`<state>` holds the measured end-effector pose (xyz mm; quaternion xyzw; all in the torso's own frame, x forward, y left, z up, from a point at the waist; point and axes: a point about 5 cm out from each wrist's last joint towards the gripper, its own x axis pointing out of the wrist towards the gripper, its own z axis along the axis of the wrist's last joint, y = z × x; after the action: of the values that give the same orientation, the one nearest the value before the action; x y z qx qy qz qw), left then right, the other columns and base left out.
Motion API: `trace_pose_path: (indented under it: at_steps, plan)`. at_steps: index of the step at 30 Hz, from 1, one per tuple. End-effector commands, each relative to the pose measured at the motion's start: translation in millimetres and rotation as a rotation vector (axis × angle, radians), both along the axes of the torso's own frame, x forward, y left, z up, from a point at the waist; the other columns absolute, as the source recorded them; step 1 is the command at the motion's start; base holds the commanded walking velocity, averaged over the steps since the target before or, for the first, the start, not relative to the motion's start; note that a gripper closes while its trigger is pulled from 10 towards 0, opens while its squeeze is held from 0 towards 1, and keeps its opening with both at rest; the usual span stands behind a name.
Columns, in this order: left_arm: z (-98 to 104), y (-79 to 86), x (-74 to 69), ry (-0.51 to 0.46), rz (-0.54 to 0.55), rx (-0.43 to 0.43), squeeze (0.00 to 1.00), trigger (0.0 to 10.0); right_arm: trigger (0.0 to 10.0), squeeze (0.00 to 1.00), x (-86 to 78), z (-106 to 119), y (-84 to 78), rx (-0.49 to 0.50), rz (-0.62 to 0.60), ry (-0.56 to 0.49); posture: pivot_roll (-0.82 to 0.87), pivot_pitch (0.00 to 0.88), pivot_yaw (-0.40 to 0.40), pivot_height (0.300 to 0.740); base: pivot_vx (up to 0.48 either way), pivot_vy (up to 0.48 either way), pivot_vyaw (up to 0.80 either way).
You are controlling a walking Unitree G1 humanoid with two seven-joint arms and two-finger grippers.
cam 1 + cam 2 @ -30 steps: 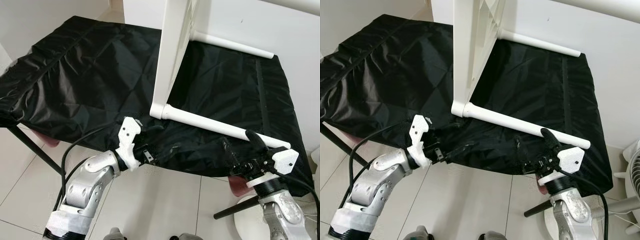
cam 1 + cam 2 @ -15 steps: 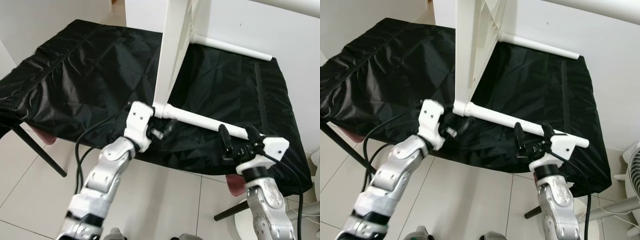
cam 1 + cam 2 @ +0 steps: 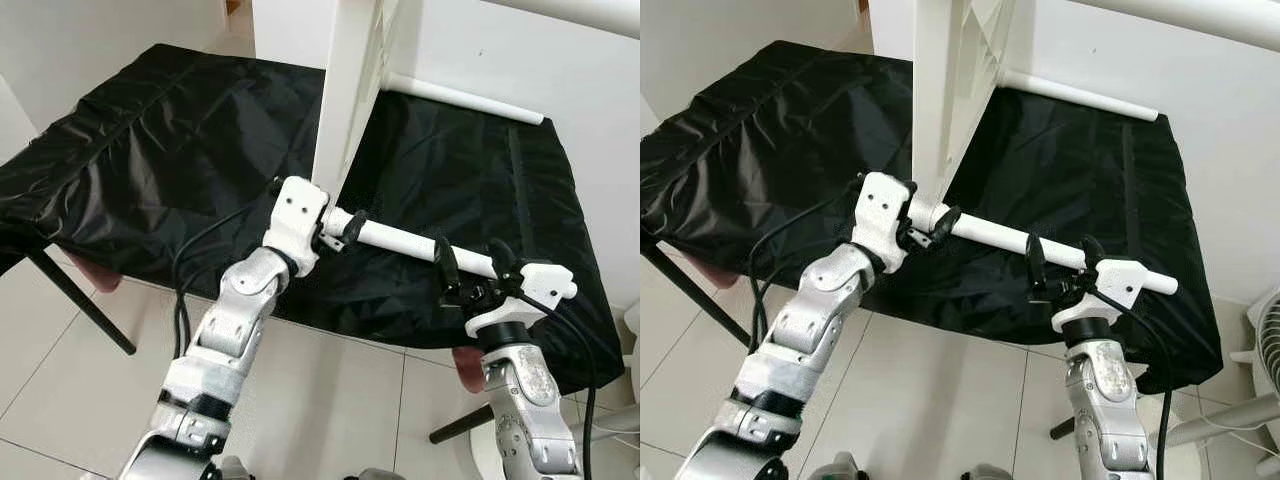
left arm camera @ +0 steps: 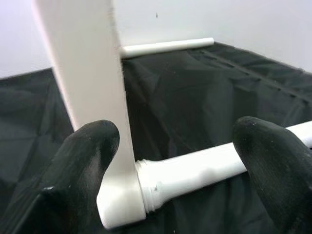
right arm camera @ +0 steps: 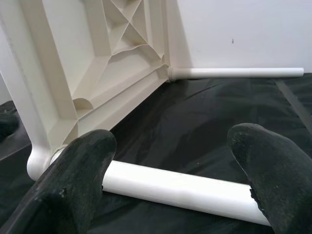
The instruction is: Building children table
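**A:** So what was the setup? Start with the big stuff.

**B:** Biggest thing was the desk [image 3: 150, 150], draped all over in crinkly black cloth [image 3: 760, 130], pushed up near a white wall [image 3: 560, 50]. White tiled floor [image 3: 60, 390] underneath, and one dark desk leg [image 3: 75, 305] was poking out on the robot's left.

**A:** And the kids' table itself?

**B:** The white tabletop [image 3: 350, 90] was standing on its edge on the cloth, ribbed underside facing the robot's right. Two round white legs were stuck in it, both lying out sideways toward the right. The far leg [image 3: 465, 97] ran along by the wall, the near leg [image 3: 410, 240] came off the bottom corner closest to the robot.

**A:** Where were the arms?

**B:** Both on that near leg. The left claw [image 3: 335, 225] was right at the joint where the leg meets the tabletop corner, fingers spread with one black fingertip [image 4: 90, 146] on each side of the joint. Couldn't see it actually pinching anything.

**A:** Right one?

**B:** The right claw [image 3: 470, 270] was further out near the free end of the leg. Fingers wide apart too, straddling the leg, and in the wrist view both pads overlapped the leg, so couldn't tell if it was gripped.
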<state>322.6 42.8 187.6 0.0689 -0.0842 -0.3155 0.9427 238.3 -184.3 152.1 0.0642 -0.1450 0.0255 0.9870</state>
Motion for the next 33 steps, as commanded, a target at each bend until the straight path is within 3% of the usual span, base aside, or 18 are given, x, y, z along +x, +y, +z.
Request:
trace_pose_path:
  at_steps: [1, 12, 19, 21, 27, 33]
  plan:
    - [5, 9.1, 9.9, -0.037, 0.286, -0.052, 0.0, 10.0, 10.0, 0.0, 0.1, -1, -0.8, -0.005, -0.01, 0.012, 0.02, 0.016, -0.022, 0.74, 0.0, 0.0, 0.0]
    - [14, 9.7, 24.1, -0.047, 0.411, -0.045, 0.0, 10.0, 10.0, 0.0, 1.6, 3, 1.7, 0.002, -0.008, -0.005, 0.01, 0.019, -0.019, 0.74, 0.0, 0.0, 0.0]
    - [18, 18.1, 27.5, -0.049, 0.464, -0.061, 0.0, 10.0, 10.0, 0.0, 0.6, 3, 0.7, 0.002, -0.012, -0.004, 0.01, 0.024, -0.021, 0.74, 0.0, 0.0, 0.0]
    - [20, 29.3, 30.2, -0.056, 0.528, -0.068, 0.0, 10.0, 10.0, 0.0, -0.6, 3, -0.5, -0.001, -0.014, 0.001, 0.0, 0.028, -0.026, 0.74, 0.0, 0.0, 0.0]
    - [20, 38.5, 33.6, -0.047, 0.582, -0.085, 0.0, 10.0, 10.0, 0.0, -0.6, 4, 0.5, -0.005, -0.009, 0.0, 0.0, 0.029, -0.032, 0.74, 0.0, 0.0, 0.0]
    - [17, 38.7, 39.1, -0.05, 0.607, -0.045, 0.0, 10.0, 10.0, 0.0, -1.1, 7, 2.0, 0.002, -0.005, -0.009, -0.01, 0.03, -0.03, 0.74, 0.0, 0.0, 0.0]
